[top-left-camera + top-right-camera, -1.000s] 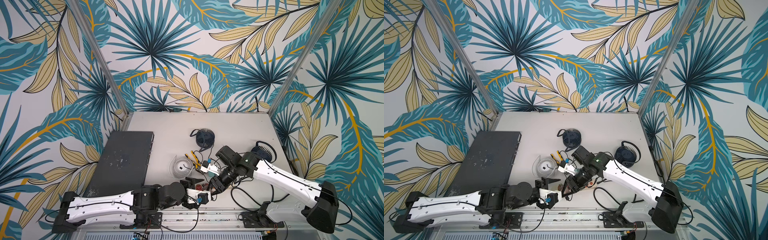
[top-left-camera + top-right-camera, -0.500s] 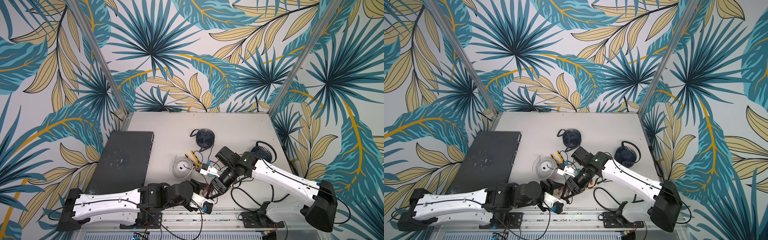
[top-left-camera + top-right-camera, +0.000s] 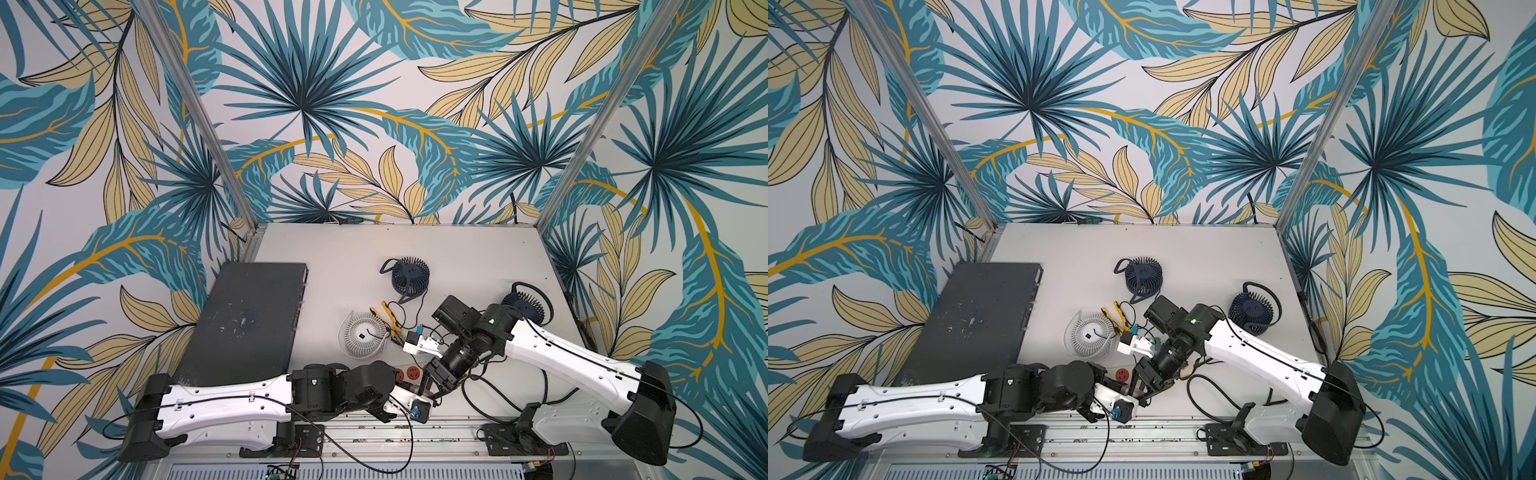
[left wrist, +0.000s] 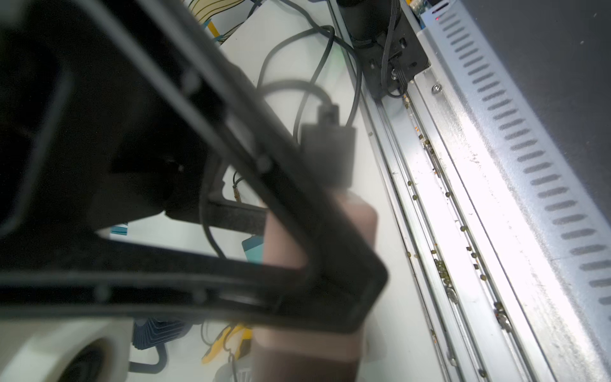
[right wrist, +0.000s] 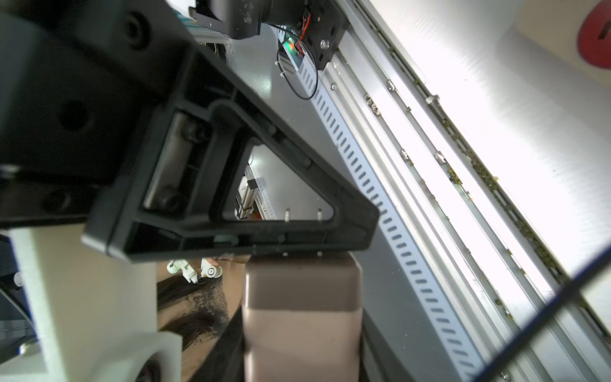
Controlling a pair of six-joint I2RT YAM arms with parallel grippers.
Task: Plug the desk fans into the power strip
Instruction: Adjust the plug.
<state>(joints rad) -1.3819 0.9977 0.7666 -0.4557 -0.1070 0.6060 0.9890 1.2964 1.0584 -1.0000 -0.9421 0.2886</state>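
Only a short cream piece of the power strip with two red sockets shows in a top view, near the table's front; my right gripper covers most of the rest. Just in front of it my right gripper is shut on a brownish plug; its two metal pins point away from the wrist. My left gripper has its jaws shut right beside that plug, and I cannot tell whether it grips anything. Beyond the plug a black adapter joins a black cord. Three desk fans lie behind: a white fan and two dark blue fans.
A flat black box fills the left side of the table. Yellow-handled pliers lie between the white fan and my right wrist. Loose black cords loop near my right arm's base. An aluminium rail runs along the front edge.
My left arm has moved only a little, beside the plug, and its jaws have closed from wide open. My right gripper has stayed put, holding the plug.
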